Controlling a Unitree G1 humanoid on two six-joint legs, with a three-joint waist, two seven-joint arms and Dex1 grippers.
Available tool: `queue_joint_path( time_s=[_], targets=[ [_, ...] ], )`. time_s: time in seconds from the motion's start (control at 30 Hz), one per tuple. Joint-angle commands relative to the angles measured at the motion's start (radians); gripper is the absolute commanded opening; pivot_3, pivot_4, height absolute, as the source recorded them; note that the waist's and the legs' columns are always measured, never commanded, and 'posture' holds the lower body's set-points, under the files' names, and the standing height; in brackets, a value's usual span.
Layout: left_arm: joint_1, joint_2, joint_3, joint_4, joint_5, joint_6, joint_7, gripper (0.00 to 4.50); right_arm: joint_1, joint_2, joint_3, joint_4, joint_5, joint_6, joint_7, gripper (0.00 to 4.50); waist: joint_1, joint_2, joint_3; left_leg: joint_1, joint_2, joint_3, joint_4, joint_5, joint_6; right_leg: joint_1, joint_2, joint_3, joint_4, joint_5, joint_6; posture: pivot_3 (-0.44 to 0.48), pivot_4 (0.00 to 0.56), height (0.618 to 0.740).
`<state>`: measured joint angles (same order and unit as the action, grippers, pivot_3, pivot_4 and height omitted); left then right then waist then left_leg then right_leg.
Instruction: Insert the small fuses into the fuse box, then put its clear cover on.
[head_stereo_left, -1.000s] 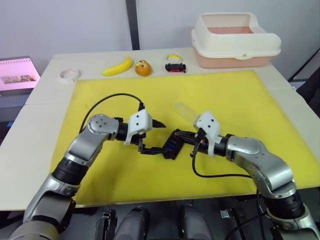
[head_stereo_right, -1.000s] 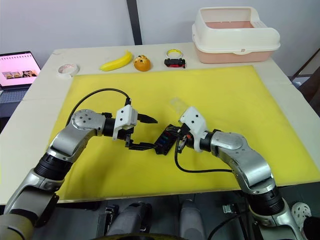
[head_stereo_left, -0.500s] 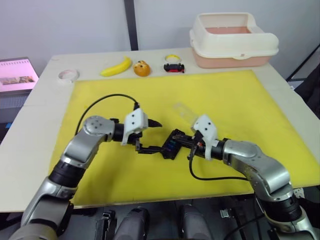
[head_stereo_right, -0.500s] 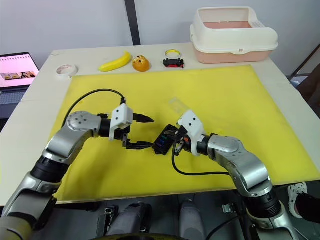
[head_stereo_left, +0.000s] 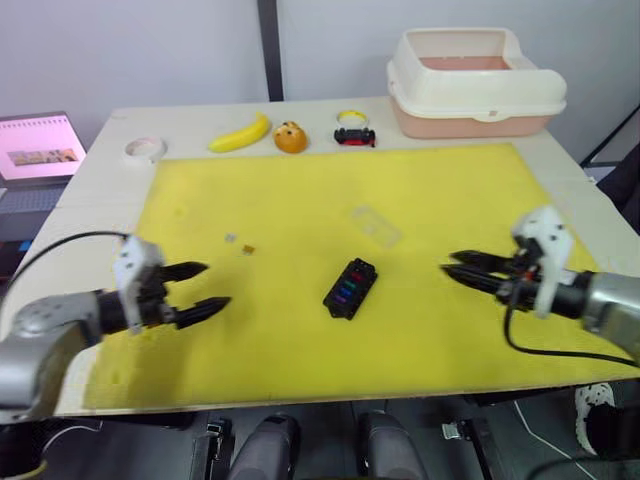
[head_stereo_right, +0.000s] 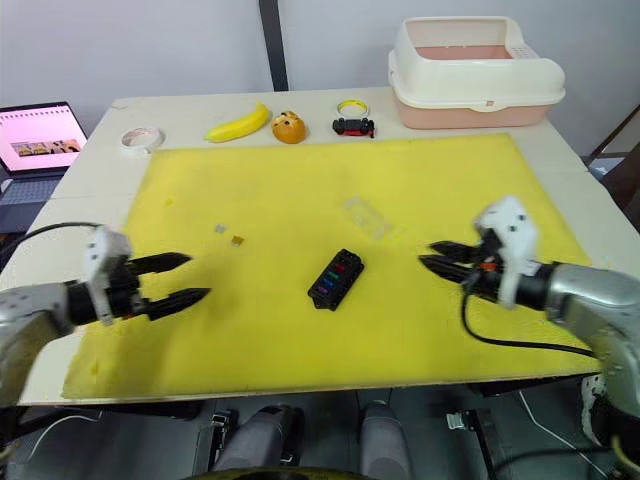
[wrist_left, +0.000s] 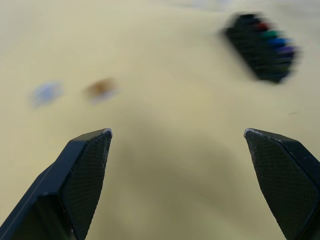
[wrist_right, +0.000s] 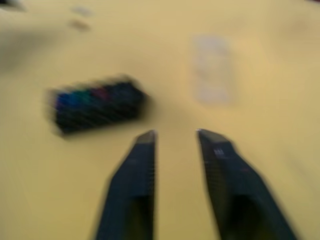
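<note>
The black fuse box (head_stereo_left: 350, 288) lies free at the middle of the yellow mat (head_stereo_left: 450, 190), with several coloured fuses seated in its slots. A grey fuse (head_stereo_left: 231, 238) and a brown fuse (head_stereo_left: 248, 249) lie loose on the mat, to the box's far left. The clear cover (head_stereo_left: 375, 225) lies flat just beyond the box. My left gripper (head_stereo_left: 215, 285) hovers open and empty near the mat's left edge, well away from the box. My right gripper (head_stereo_left: 449, 262) is to the right of the box, also apart from it, open a little and holding nothing.
Beyond the mat stand a banana (head_stereo_left: 238, 133), an orange (head_stereo_left: 291, 137), a small toy car (head_stereo_left: 353, 135) and a white tape roll (head_stereo_left: 144, 149). A white and pink tub (head_stereo_left: 475, 80) sits at the back right. A laptop (head_stereo_left: 40, 148) is off the table's left.
Both grippers have pulled back from the fuse box, the left one far to the left and the right one to the right. The box now lies alone on the mat.
</note>
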<state>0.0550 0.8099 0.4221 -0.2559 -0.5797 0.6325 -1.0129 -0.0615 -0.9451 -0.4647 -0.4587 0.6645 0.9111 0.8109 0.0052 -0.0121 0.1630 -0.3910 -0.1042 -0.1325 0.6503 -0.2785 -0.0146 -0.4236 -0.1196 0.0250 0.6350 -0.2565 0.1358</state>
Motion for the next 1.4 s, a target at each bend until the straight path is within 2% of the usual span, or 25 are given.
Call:
queue_joint_path(
  time_s=[0.03, 0.1, 0.13, 0.2, 0.33, 0.53, 0.63, 0.73, 0.87, 1.1, 1.4],
  targets=[
    [0.109, 0.031, 0.126, -0.001, -0.026, 0.039, -0.005, 4.50, 0.016, -0.057, -0.063, 0.041, -0.016, -0.055, 0.066, 3.44, -0.002, 0.001, 0.000, 0.000, 0.000, 0.000, 0.000, 0.000, 0.000, 0.000, 0.000, 0.000, 0.000, 0.000, 0.000, 0.000, 0.150, 0.740],
    [0.130, 0.036, 0.153, 0.002, -0.078, 0.121, 0.008, 4.50, -0.005, -0.064, -0.033, 0.054, -0.016, -0.068, 0.069, 4.40, -0.001, 0.001, -0.001, 0.000, 0.000, 0.001, -0.001, 0.000, 0.000, 0.000, 0.000, 0.000, 0.000, 0.000, 0.000, 0.000, 0.150, 0.740],
    [0.126, 0.039, 0.156, 0.000, -0.105, 0.156, 0.012, 4.50, -0.022, -0.062, -0.014, 0.057, -0.013, -0.072, 0.068, 4.46, 0.001, 0.001, -0.001, 0.000, 0.001, 0.001, -0.001, 0.000, 0.000, 0.000, 0.000, 0.000, 0.000, 0.000, 0.000, 0.000, 0.150, 0.740],
    [0.094, 0.047, 0.147, -0.008, -0.155, 0.226, 0.023, 4.50, -0.068, -0.052, 0.035, 0.046, 0.001, -0.068, 0.062, 4.46, 0.006, 0.001, -0.001, 0.000, 0.001, 0.000, 0.000, 0.000, 0.000, 0.001, 0.000, 0.000, 0.000, 0.000, -0.001, 0.000, 0.150, 0.740],
    [-0.062, 0.028, 0.076, 0.009, -0.223, 0.366, 0.122, 4.50, -0.195, -0.026, 0.133, -0.005, 0.073, -0.021, 0.057, 4.46, 0.007, 0.001, -0.001, 0.000, 0.001, -0.001, 0.000, 0.000, 0.000, 0.002, 0.000, -0.001, 0.000, 0.000, -0.001, 0.000, 0.150, 0.740],
    [-0.345, -0.048, 0.004, 0.167, -0.344, 0.675, 0.264, 4.50, -0.412, 0.087, 0.299, -0.042, 0.160, 0.051, 0.003, 4.46, -0.003, 0.001, -0.001, 0.000, 0.001, -0.001, 0.000, 0.003, -0.005, -0.001, 0.000, -0.001, 0.001, 0.000, -0.001, 0.000, 0.150, 0.740],
    [-0.479, -0.130, 0.036, 0.298, -0.373, 0.823, 0.361, 4.50, -0.468, 0.160, 0.376, -0.046, 0.162, 0.066, -0.031, 4.46, -0.004, 0.001, -0.001, 0.000, 0.001, -0.001, 0.000, 0.003, -0.006, -0.001, 0.000, -0.001, 0.001, 0.000, -0.001, 0.000, 0.150, 0.740],
    [-0.590, -0.218, 0.107, 0.419, -0.358, 0.904, 0.471, 4.50, -0.498, 0.222, 0.452, -0.037, 0.126, 0.053, -0.057, 4.46, -0.005, 0.000, -0.001, 0.000, 0.000, -0.001, 0.001, 0.003, -0.006, -0.002, 0.000, -0.001, 0.003, 0.000, -0.001, 0.000, 0.150, 0.740],
    [-0.678, -0.276, 0.207, 0.538, -0.336, 0.969, 0.566, 4.50, -0.514, 0.281, 0.521, -0.011, 0.076, 0.023, -0.080, 4.46, -0.012, 0.000, -0.001, -0.001, 0.000, -0.001, 0.002, 0.004, -0.007, -0.004, 0.000, -0.001, 0.006, 0.000, -0.001, 0.000, 0.150, 0.740],
    [-0.712, -0.340, 0.279, 0.607, -0.323, 0.962, 0.630, 4.50, -0.510, 0.343, 0.567, 0.009, 0.017, -0.009, -0.114, 4.46, -0.016, -0.001, -0.001, -0.001, -0.001, -0.001, 0.002, 0.004, -0.008, -0.006, -0.001, -0.001, 0.011, 0.000, -0.001, 0.000, 0.150, 0.740],
    [-0.687, -0.394, 0.274, 0.628, -0.312, 0.915, 0.641, 4.50, -0.496, 0.350, 0.565, -0.007, -0.006, -0.007, -0.135, 4.46, -0.014, -0.001, -0.001, -0.001, -0.002, -0.001, 0.003, 0.004, -0.008, -0.006, -0.002, -0.001, 0.011, 0.000, -0.001, 0.000, 0.150, 0.740]
  ],
)
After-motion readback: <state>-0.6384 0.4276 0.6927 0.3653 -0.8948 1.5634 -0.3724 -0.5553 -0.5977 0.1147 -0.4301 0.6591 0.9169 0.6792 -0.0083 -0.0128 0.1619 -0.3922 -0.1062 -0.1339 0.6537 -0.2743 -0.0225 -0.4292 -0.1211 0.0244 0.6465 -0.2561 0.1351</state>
